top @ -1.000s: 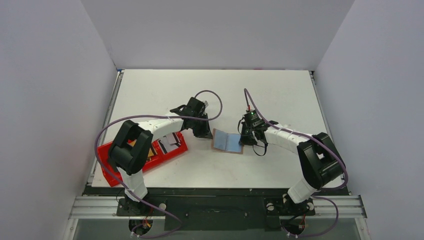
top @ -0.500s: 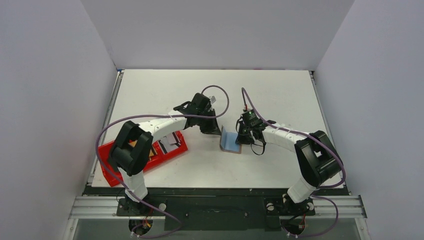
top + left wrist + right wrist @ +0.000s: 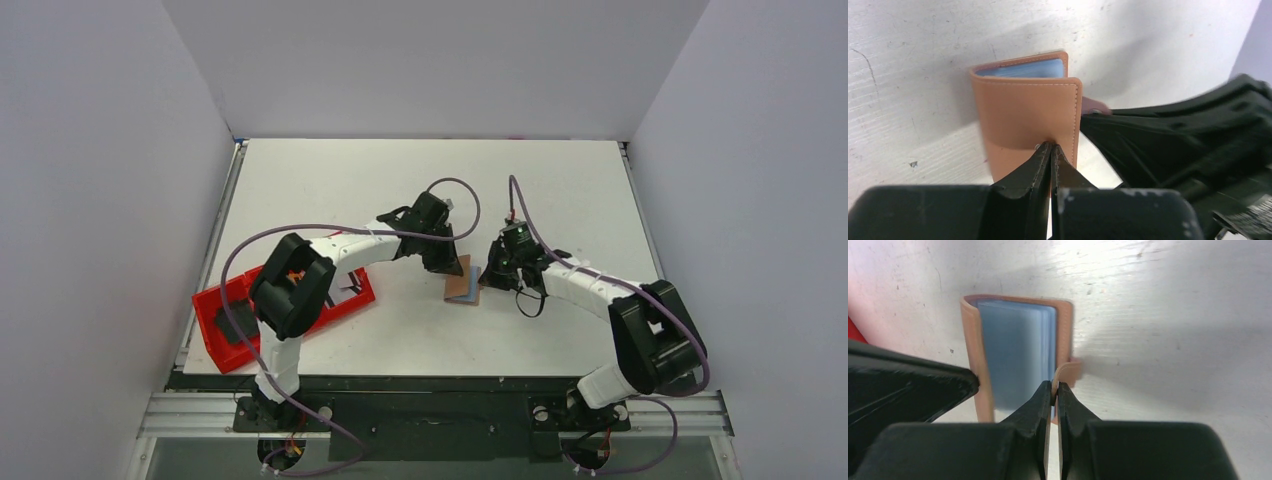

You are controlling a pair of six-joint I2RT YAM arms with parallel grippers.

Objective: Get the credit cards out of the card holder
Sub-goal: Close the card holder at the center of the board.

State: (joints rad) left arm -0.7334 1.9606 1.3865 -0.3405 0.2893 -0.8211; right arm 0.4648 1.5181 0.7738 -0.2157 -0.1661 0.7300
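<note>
Near the middle of the table, right of the red tray, pushed the card holder's tan cover with the left gripper. Pinched its snap tab tight with the right gripper.

Left arm, right arm: white links, black joints, looping purple cables; matte black tapered fingers.

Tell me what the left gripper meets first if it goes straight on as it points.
The card holder, on its tan cover: the shut left gripper points at it, tips seemingly against it, though contact is unclear.
</note>
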